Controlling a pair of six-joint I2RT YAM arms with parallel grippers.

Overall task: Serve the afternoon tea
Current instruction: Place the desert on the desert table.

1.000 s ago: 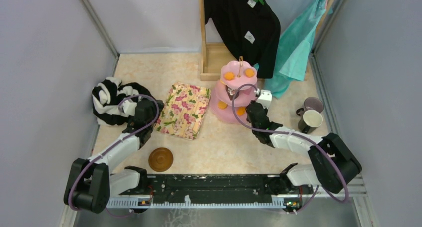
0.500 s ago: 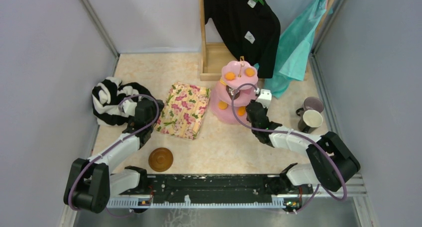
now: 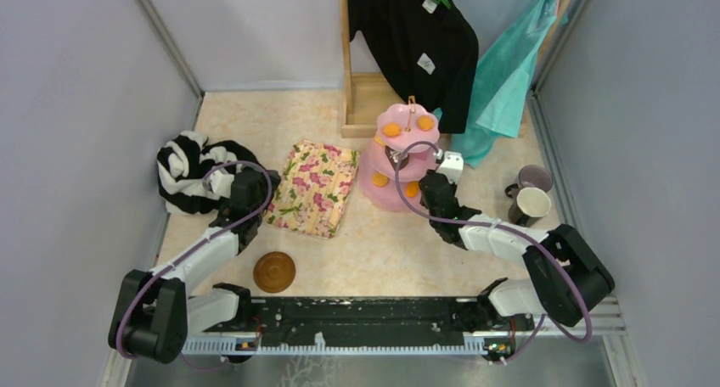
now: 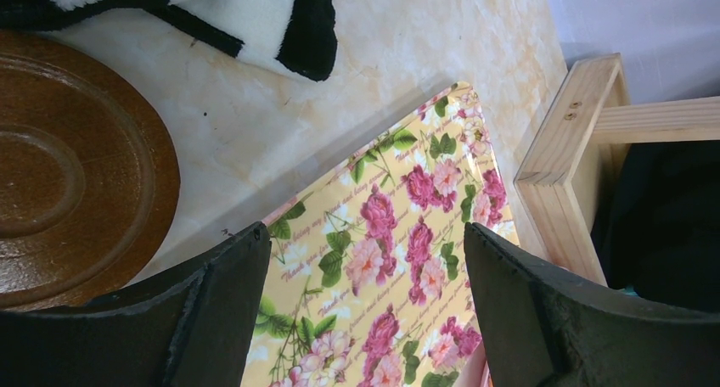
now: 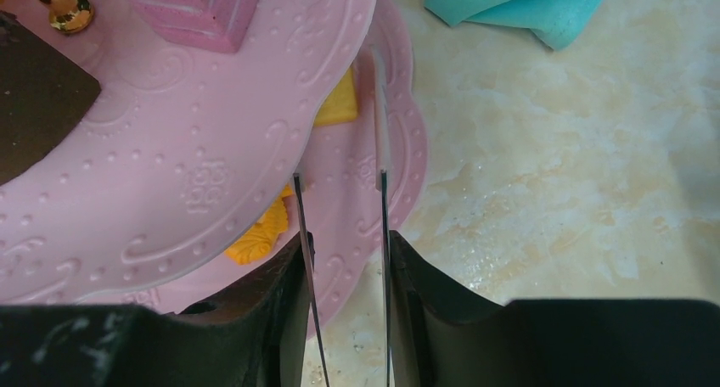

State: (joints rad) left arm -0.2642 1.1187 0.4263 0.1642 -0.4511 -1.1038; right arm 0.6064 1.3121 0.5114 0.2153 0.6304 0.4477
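Left tool (image 4: 365, 238): released, jaws spread wide, nothing grasped; matte black fingers (image 4: 216, 302) are held over the floral cloth (image 4: 382, 260).
Right tool (image 5: 344, 251): jaws are parted by a narrow gap and nothing is clamped; thin clear blades are fitted to its dark fingers.
Cake stand (image 3: 386, 197): glossy pink, three scalloped tiers embossed with dots and scrolls, gold centre post; it is set directly ahead of the right tool, its bottom rim seen between the jaws.
Pastries: a yellow ridged pastry (image 5: 255, 234) is laid on the bottom tier, just left of the right tool; orange rounds (image 3: 390, 129) are seen on the top tier and a flat brown slab (image 5: 34, 107) on the middle one.
Mugs: a cream mug (image 3: 531, 205) and a lilac mug (image 3: 535, 178), smooth and cylindrical, are placed side by side to the right of the right tool.
Saucer: a round brown saucer (image 4: 68, 175) with a ringed, polished face is found nearer the robot's base than the left tool.
Striped garment (image 3: 188, 171): fleecy, black and white, heaped to the left of the left tool.
Desk (image 3: 382, 243): cream, marbled, faintly glossy.
Room: plain grey walls (image 3: 85, 81); a pale wooden frame (image 3: 361, 107) is hung with a black garment (image 3: 416, 39) and a teal cloth (image 3: 509, 73).
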